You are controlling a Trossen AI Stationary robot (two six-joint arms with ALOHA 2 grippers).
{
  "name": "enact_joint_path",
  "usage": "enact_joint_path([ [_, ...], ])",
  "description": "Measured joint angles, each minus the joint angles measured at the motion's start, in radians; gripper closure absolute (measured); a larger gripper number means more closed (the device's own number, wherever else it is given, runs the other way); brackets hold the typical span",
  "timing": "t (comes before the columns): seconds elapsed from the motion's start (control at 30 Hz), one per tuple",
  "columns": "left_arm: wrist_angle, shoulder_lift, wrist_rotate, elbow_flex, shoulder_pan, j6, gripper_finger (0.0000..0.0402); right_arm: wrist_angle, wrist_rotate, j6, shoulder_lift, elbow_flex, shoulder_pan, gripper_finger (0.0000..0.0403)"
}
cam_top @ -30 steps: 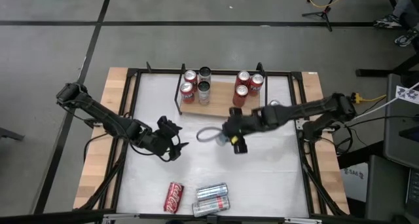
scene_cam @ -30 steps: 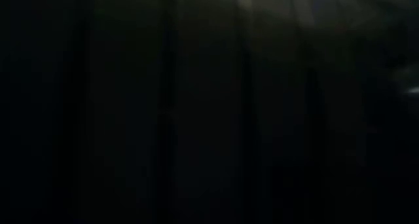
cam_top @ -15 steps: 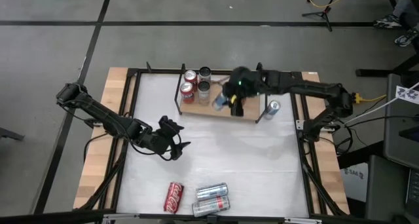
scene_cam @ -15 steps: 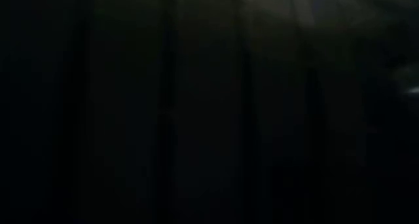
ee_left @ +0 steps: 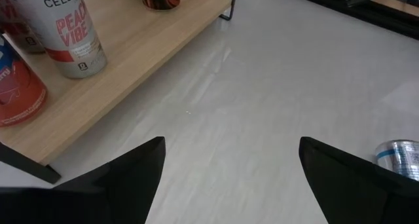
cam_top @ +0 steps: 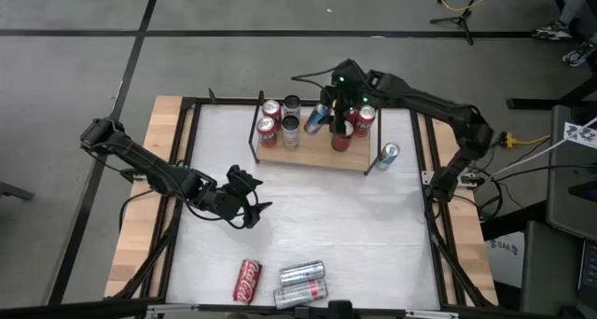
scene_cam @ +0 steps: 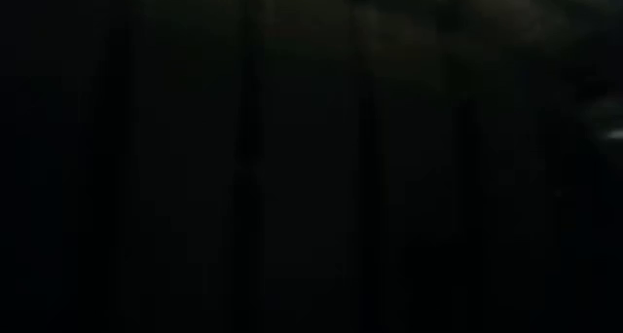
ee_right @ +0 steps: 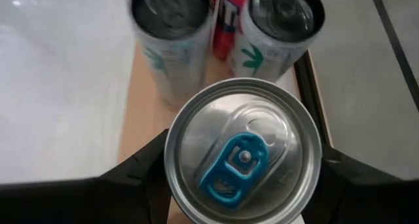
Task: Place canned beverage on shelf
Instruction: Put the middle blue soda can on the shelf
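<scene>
My right gripper (cam_top: 323, 116) is over the shelf (cam_top: 308, 154), a light wooden board at the table's far side, and is shut on a canned beverage (ee_right: 243, 152) with a silver top and a blue tab. The can hangs between two groups of upright cans on the board: several on the left (cam_top: 280, 118) and three on the right (cam_top: 354, 125). My left gripper (cam_top: 254, 203) waits open above the table's left middle, with nothing between its fingers. The low view is dark and shows nothing. My right gripper pinches the can between its two fingers (ee_right: 134, 175), one on each side of the can's wall just below the top rim (ee_right: 171, 160). The fingers slant down from the table's right and far side. The can's top faces the wrist camera. The can hides its own bottom.
One can (cam_top: 388, 154) stands on the white tabletop just right of the shelf. A red can (cam_top: 246, 280) and two silver cans (cam_top: 301, 282) lie on their sides near the front edge. A black metal frame (cam_top: 187, 160) runs around the tabletop.
My right gripper has carried the can from the table's middle toward the far edge, up over the shelf, and now holds it between the two groups of cans. My left arm has kept still.
</scene>
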Motion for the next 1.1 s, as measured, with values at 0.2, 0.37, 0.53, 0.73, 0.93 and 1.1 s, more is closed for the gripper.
enact_joint_path([
  [0.2, 0.002, 0.0, -0.005, 0.0, 0.0, -0.001, 0.0058, 0.009, -0.006, -0.039, 0.058, 0.0, -0.05, 0.0171],
  [0.37, 0.001, 0.0, -0.026, 0.0, 0.003, 0.0, 0.0058, 0.031, -0.006, -0.045, 0.082, 0.0, -0.07, 0.0171],
  [0.53, 0.001, 0.0, -0.026, 0.0, 0.011, 0.001, 0.0058, 0.036, 0.002, -0.086, 0.082, 0.0, -0.069, 0.0171],
  [0.73, 0.001, 0.0, -0.026, 0.0, 0.013, 0.001, 0.0058, 0.034, 0.009, -0.088, 0.088, 0.0, -0.07, 0.0171],
  [0.93, 0.001, 0.0, -0.026, 0.0, 0.013, 0.001, 0.0058, 0.041, 0.02, -0.09, 0.12, 0.0, -0.07, 0.0171],
  [1.1, 0.002, 0.0, -0.025, 0.0, 0.012, 0.001, 0.0058, 0.051, 0.024, -0.091, 0.147, 0.0, -0.072, 0.0171],
])
